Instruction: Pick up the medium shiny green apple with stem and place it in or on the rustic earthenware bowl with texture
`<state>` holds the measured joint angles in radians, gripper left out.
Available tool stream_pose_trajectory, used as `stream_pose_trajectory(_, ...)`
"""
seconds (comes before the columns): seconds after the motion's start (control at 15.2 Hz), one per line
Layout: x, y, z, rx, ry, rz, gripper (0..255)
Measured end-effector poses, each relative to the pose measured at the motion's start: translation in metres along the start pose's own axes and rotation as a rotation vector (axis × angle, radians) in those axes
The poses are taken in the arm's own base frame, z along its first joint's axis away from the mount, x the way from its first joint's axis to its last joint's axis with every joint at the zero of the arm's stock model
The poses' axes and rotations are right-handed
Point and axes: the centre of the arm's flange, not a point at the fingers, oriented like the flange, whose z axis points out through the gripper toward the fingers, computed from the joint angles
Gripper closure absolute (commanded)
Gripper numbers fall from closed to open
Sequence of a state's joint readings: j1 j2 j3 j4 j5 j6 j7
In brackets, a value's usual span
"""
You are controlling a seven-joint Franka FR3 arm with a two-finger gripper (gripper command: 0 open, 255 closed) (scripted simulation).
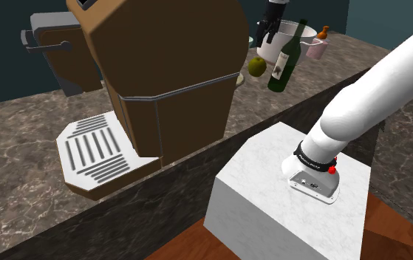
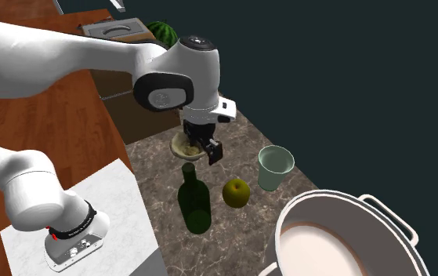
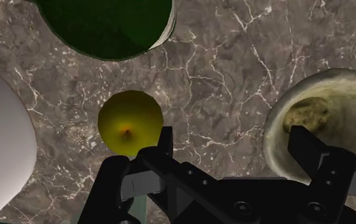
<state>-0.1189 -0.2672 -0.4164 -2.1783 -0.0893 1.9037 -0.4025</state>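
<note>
The dark green bottle (image 1: pixel 284 59) has a white label, but its words are too small to read. The apple (image 3: pixel 130 123) is round, smooth and yellow-green. It sits on the marbled brown counter (image 3: pixel 221 57) just beside the bottle. The rough, tan bowl (image 3: pixel 323 127) is near the bottle too. The black gripper (image 3: pixel 232 137) is wide open and holds nothing.

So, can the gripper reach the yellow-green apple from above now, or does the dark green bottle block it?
Probably yes. The open gripper hangs above the dark marbled counter, and the round yellow-green apple lies bare just beside one finger. The tall dark green bottle stands close but apart.
</note>
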Motion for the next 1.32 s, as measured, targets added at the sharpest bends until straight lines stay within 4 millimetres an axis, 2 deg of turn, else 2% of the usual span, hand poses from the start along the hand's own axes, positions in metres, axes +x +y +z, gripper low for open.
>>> stream_pose_trajectory(0.66, 0.048, 0.113, 0.046, 0.030, 0.022, 0.034, 0)
stream_pose_trajectory(0.86, 0.053, 0.121, 0.063, 0.032, 0.024, 0.035, 0)
stream_pose_trajectory(1.19, 0.053, 0.121, 0.087, 0.032, 0.024, 0.036, 0)
stream_pose_trajectory(1.32, 0.053, 0.121, 0.091, 0.032, 0.024, 0.036, 0)
